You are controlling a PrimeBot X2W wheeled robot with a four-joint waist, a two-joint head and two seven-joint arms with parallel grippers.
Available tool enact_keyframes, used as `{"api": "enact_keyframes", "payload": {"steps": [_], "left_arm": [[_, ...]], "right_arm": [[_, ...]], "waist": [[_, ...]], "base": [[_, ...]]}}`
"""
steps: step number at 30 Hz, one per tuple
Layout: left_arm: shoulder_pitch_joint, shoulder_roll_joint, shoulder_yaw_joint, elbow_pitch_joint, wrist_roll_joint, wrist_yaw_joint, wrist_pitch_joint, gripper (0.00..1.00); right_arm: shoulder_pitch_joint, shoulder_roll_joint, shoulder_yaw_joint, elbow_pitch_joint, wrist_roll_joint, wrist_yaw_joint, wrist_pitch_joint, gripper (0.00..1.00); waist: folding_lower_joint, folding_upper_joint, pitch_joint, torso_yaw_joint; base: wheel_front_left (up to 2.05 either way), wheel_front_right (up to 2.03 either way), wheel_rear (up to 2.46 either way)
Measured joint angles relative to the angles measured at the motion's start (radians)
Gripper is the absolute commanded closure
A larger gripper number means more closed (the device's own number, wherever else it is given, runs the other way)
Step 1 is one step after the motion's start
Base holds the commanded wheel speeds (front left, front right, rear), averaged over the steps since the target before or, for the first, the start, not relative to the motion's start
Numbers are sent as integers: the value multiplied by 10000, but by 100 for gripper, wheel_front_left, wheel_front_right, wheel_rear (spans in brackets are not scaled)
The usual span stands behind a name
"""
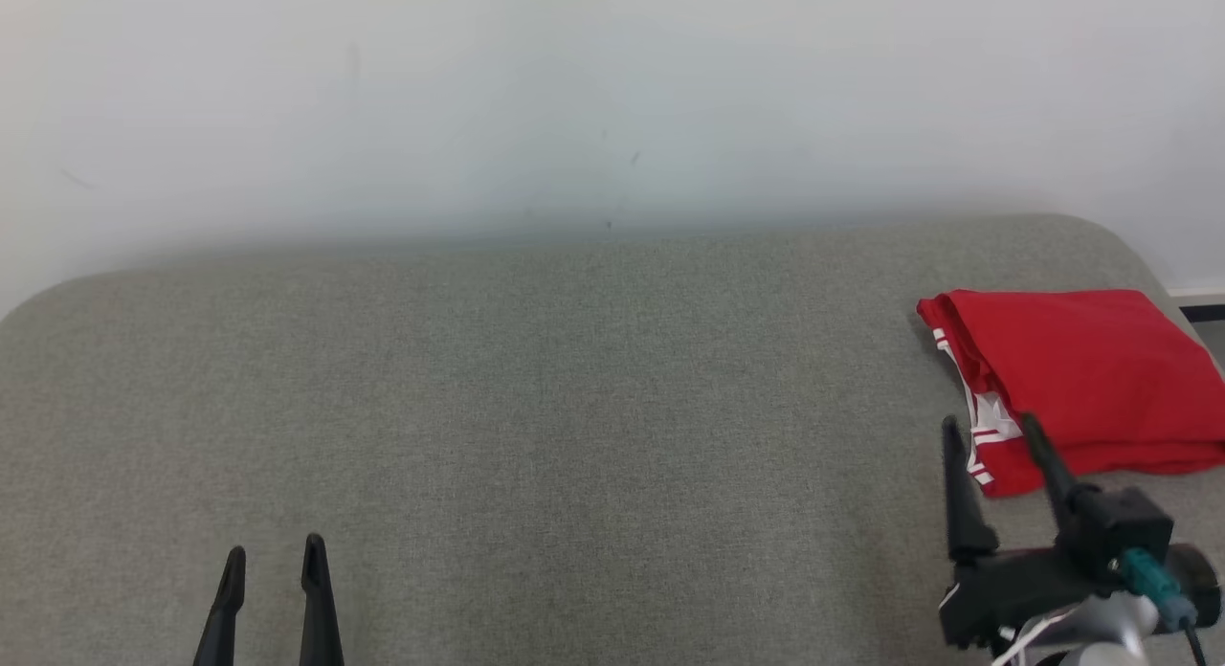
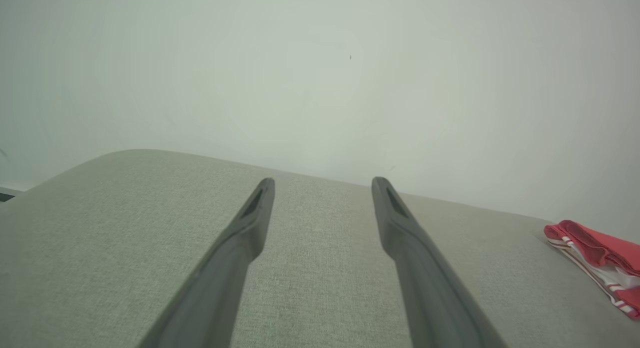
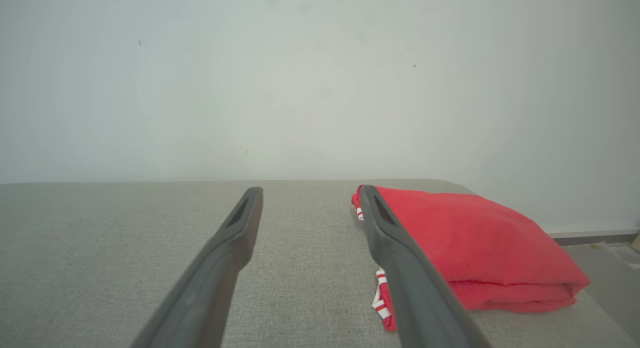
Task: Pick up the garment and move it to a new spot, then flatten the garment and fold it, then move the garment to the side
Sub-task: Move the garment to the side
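The folded red garment point(image 1: 1081, 379) is lying at the far right end of the grey cushion point(image 1: 574, 408), the right gripper point(image 1: 990, 422) is hovering wide open and empty over its near right part, and the left gripper point(image 1: 276, 546) is hanging equally wide over its near left edge.

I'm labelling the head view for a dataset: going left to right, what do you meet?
Left tool → red folded garment. The right tool overlaps the garment, so its place in the order is unclear.
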Motion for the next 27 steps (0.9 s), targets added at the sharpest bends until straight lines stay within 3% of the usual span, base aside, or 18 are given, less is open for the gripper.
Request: {"api": "enact_keyframes", "payload": {"steps": [7,27], "left_arm": [[368,2,144,130,121,54,0,0],[494,2,153,681,150,61,2,0]], "right_arm": [[828,25,1074,345,1160,0,-276,0],[851,25,1329,792,1344,0,-299,0]], "waist": [[2,0,-244,60],[4,2,-237,3]], "base": [[0,0,0],[0,0,0]]}}
